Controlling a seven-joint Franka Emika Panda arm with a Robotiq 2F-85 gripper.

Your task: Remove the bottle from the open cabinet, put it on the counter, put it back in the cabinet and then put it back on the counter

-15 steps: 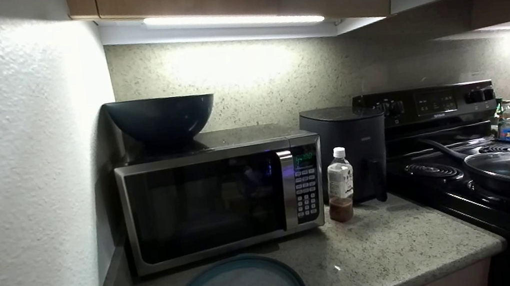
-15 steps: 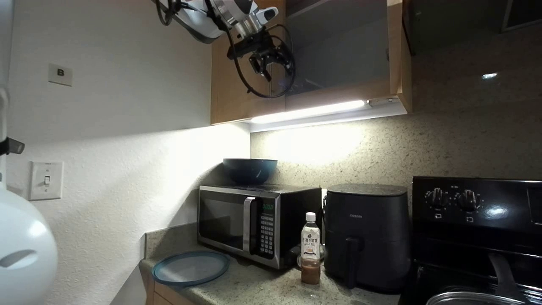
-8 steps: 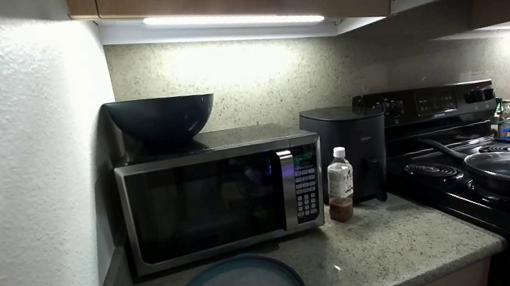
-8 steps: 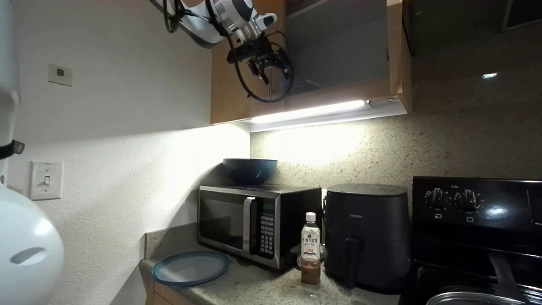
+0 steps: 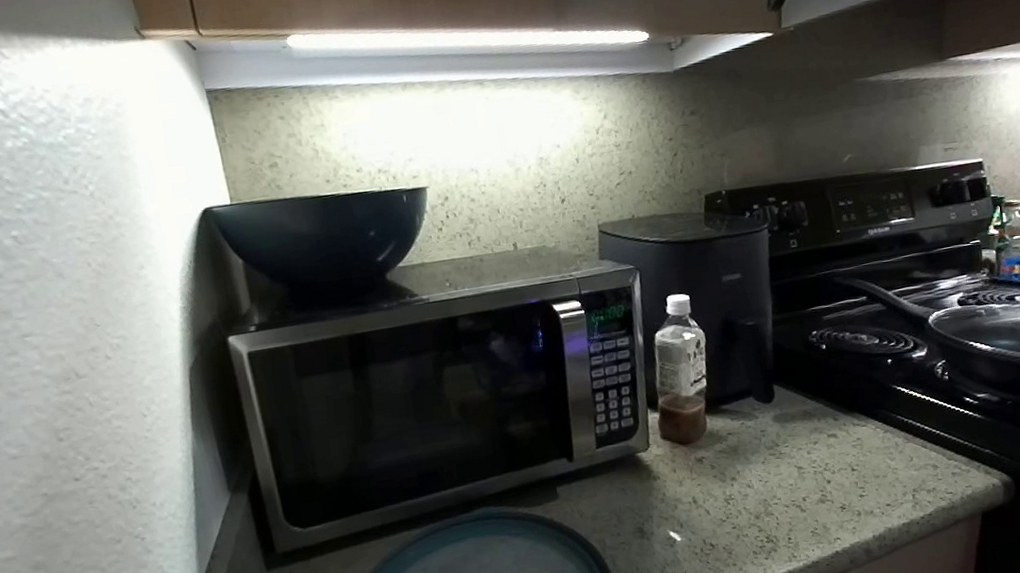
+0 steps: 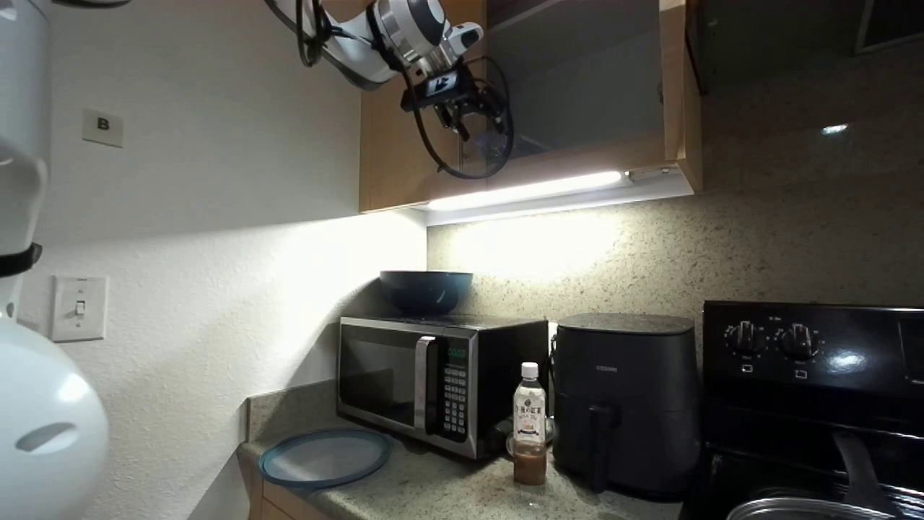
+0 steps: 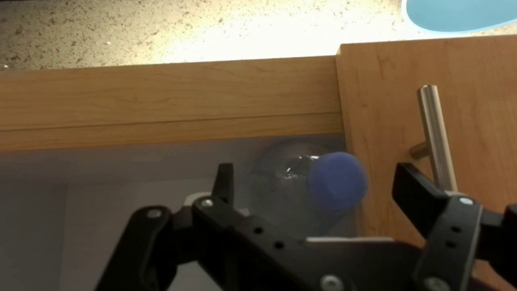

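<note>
My tool [image 7: 317,178] spread, likely so blue-capped bottle [image 7: 299,186] fits between; it sits in open cabinet [image 7: 169,97], ungripped; teal-rimmed disc [image 6: 325,458] at tabletop [image 6: 426,497] front edge, probably limiting set-down room.

both exterior views face the microwave [image 5: 408,418], the wrist view the cabinet [image 7: 169,97], close up.

White, smooth and rounded, the arm [image 6: 357,59] has a silver band [image 6: 397,32] and a dark ring [image 6: 428,20] in an exterior view. A thin black cable [image 6: 473,177] makes a wide loop, and a black box [image 6: 419,95] bears a pale label [image 6: 441,83]. At the edge, a white bulge [image 6: 58,375] has a grey oval dent [image 6: 47,438], with a black strap [image 6: 20,261] above. The claw [image 7: 319,190] is black, its fingers [image 7: 418,198] blunt and angular, with silver screws [image 7: 331,281] and small round holes [image 7: 258,230].
</note>
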